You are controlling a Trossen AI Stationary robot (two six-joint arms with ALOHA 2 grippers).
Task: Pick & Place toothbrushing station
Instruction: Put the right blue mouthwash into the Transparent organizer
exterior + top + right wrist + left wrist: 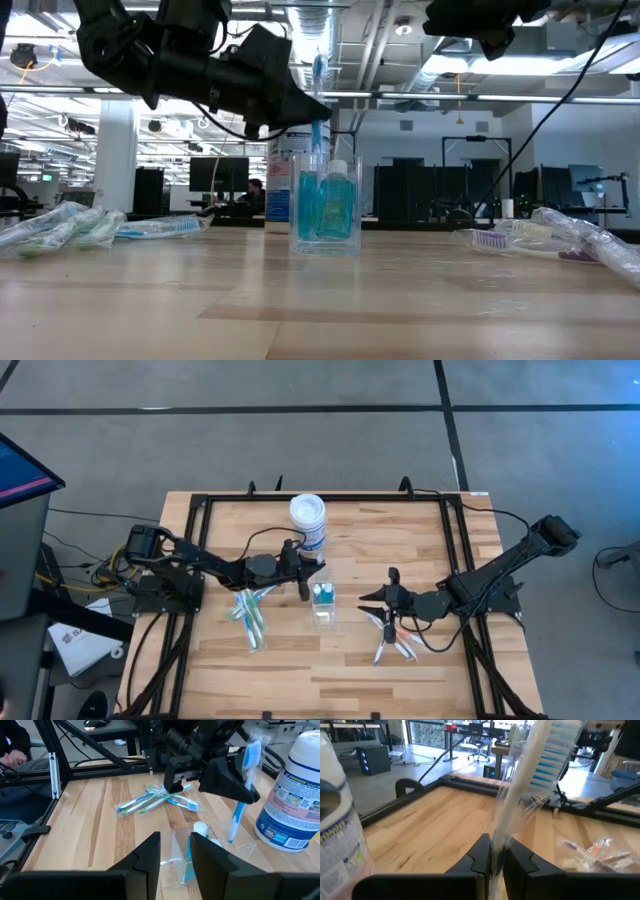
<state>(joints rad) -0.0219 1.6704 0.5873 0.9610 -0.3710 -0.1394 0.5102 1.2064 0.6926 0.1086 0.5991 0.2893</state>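
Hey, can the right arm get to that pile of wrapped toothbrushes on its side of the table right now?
Probably yes. The right gripper hangs well above the pile of wrapped toothbrushes, holds nothing, and nothing stands between them; the small clear plastic cup sits off to the side.

Both arms are black throughout, built of slim tubular links between bulkier rounded joint housings. The left arm (205, 565) starts from a boxy base with yellow and black cables bunched behind it. The right arm (500, 570) ends in a blocky shoulder, a thin black cable looping beside its wrist. Each gripper has two flat, angular matte-black fingers (150, 855) with chamfered tips. Any markings or screws are probably too small to make out.
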